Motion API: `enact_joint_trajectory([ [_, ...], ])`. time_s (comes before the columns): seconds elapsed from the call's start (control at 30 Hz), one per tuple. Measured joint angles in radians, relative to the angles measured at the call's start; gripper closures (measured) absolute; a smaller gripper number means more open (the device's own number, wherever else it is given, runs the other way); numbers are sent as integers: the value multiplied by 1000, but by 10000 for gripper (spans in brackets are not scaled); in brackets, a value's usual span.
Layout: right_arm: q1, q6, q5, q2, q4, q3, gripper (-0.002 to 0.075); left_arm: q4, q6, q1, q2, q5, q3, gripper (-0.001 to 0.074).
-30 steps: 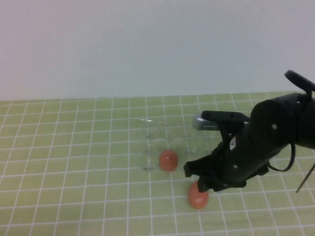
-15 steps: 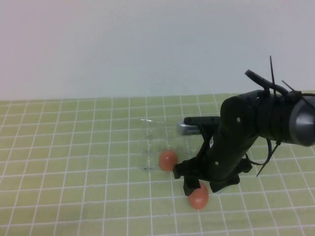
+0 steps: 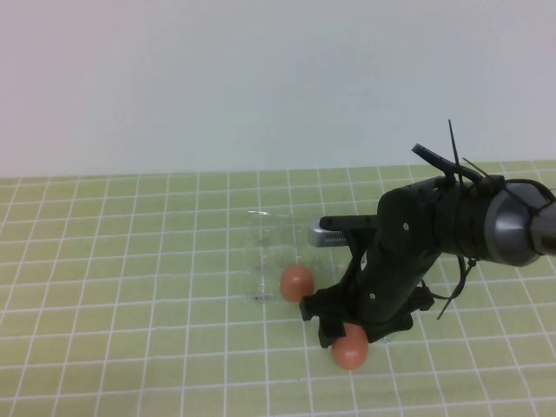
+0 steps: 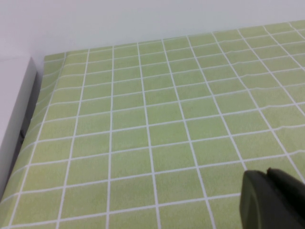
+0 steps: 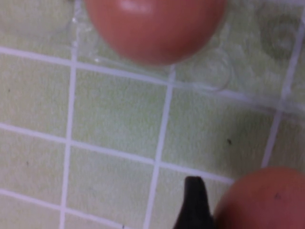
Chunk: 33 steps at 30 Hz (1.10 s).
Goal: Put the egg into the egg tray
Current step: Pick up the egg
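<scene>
right gripper (image 3: 340,323): low over the egg (image 3: 350,350), one fingertip (image 5: 194,205) right beside it (can't tell my finger gap)
egg tray (image 3: 282,256): holds the other egg (image 3: 297,283)
left gripper (image 4: 271,200): off by itself over bare mat (image 4: 143,119)

**Right arm bends low beside the egg tray**

The right arm reaches in from the robot's right, its dark wrist folded downward just to the right of the egg tray (image 3: 282,261). The right gripper (image 3: 340,328) points at the mat by the tray's near right corner, one dark fingertip (image 5: 194,202) visible in the right wrist view. Of the left gripper (image 4: 271,200), only a dark tip appears in the left wrist view, well away from the tray.
</scene>
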Motion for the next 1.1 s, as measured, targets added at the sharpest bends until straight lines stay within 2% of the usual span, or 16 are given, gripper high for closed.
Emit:
enact_joint_trajectory([
  [1.1, 0, -57, -18, 21, -4, -2, 227, 0, 0, 0, 0, 0, 0, 737],
])
